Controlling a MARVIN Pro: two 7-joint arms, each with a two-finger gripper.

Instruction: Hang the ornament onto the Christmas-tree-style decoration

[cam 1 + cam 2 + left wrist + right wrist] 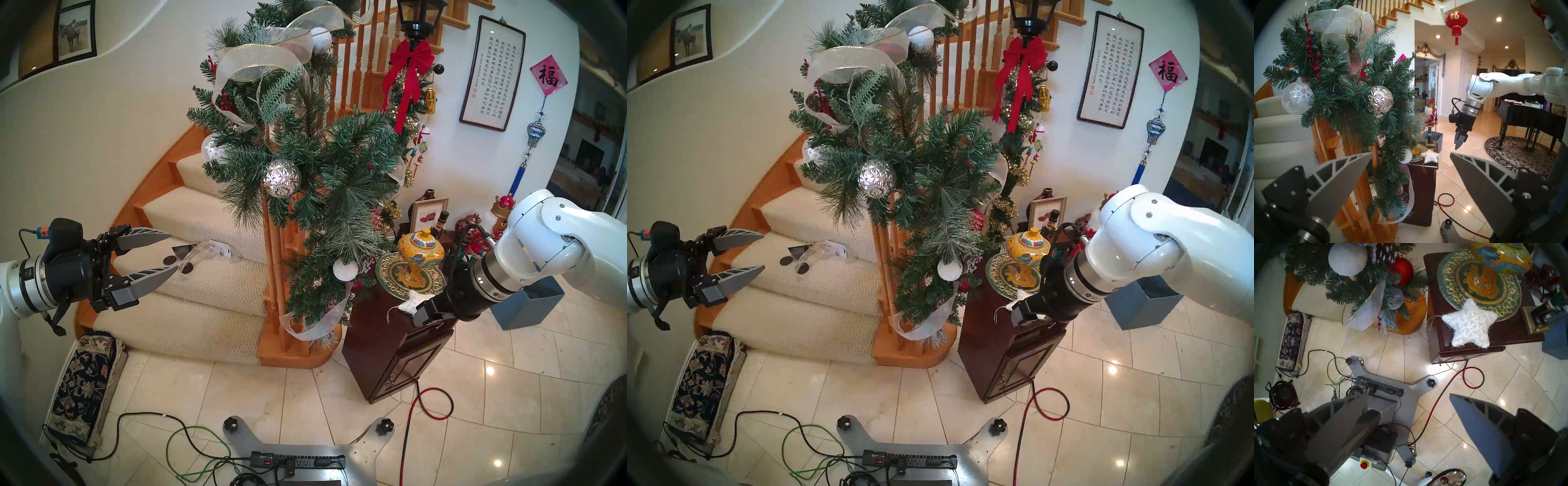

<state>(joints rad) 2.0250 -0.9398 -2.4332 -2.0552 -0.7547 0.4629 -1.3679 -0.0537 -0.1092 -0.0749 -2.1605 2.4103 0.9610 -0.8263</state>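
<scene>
Two hands are up in front of me, both empty. The left hand [171,251] hangs spread wide over the carpeted stairs [203,292], well apart from everything. The right hand [1458,144] points down just above the near edge of the dark wooden table [1474,351]; from its own wrist view the fingers [1483,429] stand apart, holding nothing. Right below it the white star ornament [1469,324] lies flat on the table top, one point resting against the green and gold plate [1454,285], its gold string loop [1432,321] trailing over the table's edge. Beyond, the green garland [305,152] drapes down the banister with a faceted silver ball [282,178] and sheer ribbon [258,57].
</scene>
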